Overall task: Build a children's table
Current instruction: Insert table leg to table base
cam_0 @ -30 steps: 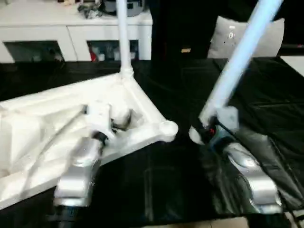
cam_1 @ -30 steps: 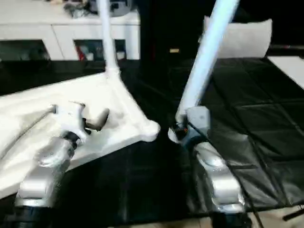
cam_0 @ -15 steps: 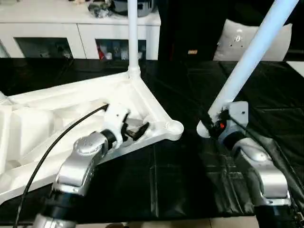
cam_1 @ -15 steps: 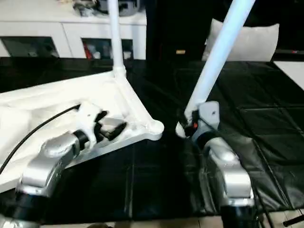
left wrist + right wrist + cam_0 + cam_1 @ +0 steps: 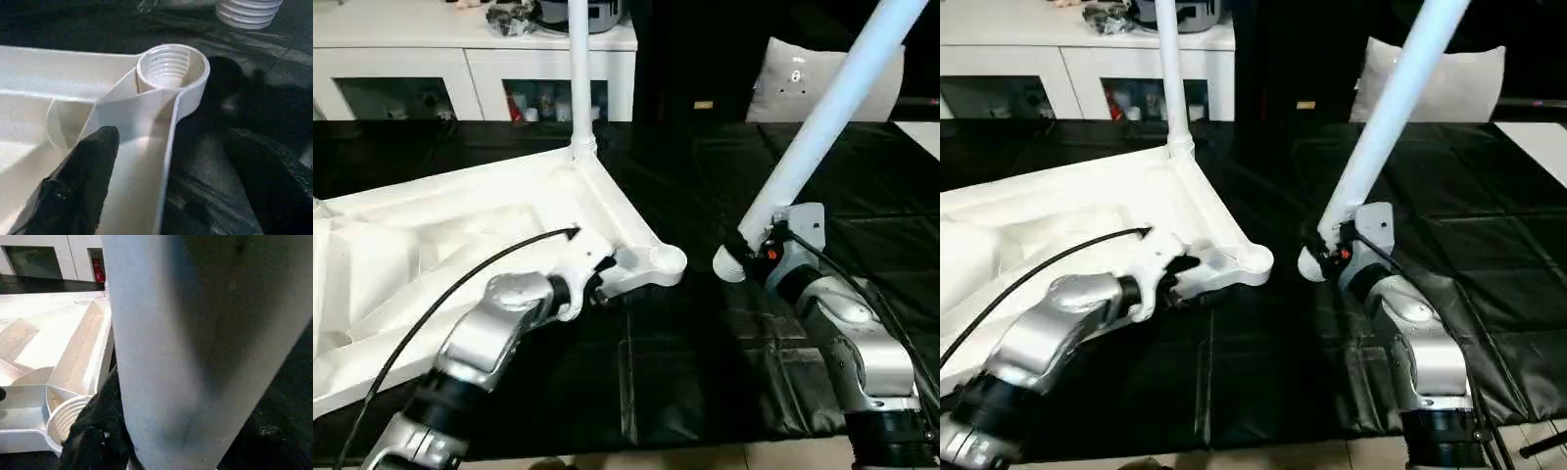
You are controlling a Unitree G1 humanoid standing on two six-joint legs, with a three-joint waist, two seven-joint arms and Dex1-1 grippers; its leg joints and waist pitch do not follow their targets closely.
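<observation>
**newb_builder:** how's that tabletop (image 5: 440, 235) gonna handle? it's lying upside down on the black mat (image 5: 705, 372), one leg already standing (image 5: 578, 78) in the far corner socket

**g1_tinkerer:** looks like hollow moulded plastic, so I'd guess light, stiff thanks to the ribs, and kinda slick. Best hold is probably the rim wall next to the near corner socket (image 5: 171, 66). That's where the left gripper (image 5: 166, 186) is, fingers apart, one inside the rim and one outside, not pinched yet

**newb_builder:** and the loose leg (image 5: 822, 127)?

**g1_tinkerer:** right gripper (image 5: 754, 257) is clamped on it low down, just above the threaded end (image 5: 728, 264), which sits just beside that socket. Long tube, so I'd bet it levers hard if held only at the bottom

**newb_builder:** any brand or writing?

**g1_tinkerer:** nothing readable on the parts
</observation>
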